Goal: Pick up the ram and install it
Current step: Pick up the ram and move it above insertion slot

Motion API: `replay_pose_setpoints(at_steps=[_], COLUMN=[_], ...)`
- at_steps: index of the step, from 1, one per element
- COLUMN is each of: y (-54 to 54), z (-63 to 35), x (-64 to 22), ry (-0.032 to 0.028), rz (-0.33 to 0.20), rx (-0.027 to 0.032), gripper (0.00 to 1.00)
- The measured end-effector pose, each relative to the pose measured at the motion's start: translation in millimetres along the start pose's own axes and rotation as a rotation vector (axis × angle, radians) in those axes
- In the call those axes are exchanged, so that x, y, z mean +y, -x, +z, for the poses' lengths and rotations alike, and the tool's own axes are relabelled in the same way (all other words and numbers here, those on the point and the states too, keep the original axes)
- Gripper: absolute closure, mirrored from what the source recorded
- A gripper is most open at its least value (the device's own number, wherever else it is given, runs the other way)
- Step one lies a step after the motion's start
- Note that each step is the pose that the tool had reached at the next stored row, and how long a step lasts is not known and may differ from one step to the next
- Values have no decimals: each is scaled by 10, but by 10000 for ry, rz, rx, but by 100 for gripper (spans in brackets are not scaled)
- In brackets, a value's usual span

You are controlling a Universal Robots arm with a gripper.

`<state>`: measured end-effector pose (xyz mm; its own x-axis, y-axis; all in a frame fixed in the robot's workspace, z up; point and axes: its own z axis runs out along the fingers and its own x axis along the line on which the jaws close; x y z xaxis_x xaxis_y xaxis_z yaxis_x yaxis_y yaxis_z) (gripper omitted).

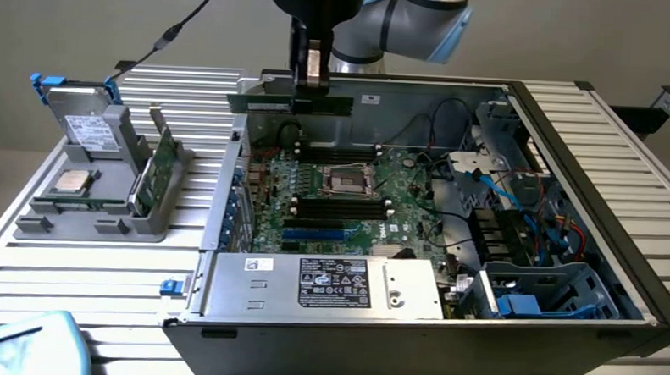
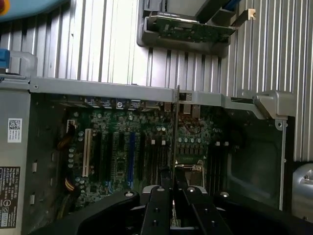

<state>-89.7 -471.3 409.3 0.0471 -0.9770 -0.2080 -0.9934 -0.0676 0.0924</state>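
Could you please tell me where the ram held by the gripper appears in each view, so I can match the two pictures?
Exterior view: the ram hangs level in the gripper, in front of the far wall of the case.
Wrist view: the ram shows edge-on, a thin line running out from the gripper over the motherboard.
Shared landmark: the grey holder beside the case.

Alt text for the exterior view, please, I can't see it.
The pincer holds the ram level above the open computer case, over the motherboard. A grey parts holder sits on the exterior view's left.
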Motion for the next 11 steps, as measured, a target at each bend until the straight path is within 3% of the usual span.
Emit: replay_pose_setpoints(at_steps=[11], y=[-83], z=[-59], x=[-470], ry=[-5], rz=[-1], rx=[2], gripper=[86])
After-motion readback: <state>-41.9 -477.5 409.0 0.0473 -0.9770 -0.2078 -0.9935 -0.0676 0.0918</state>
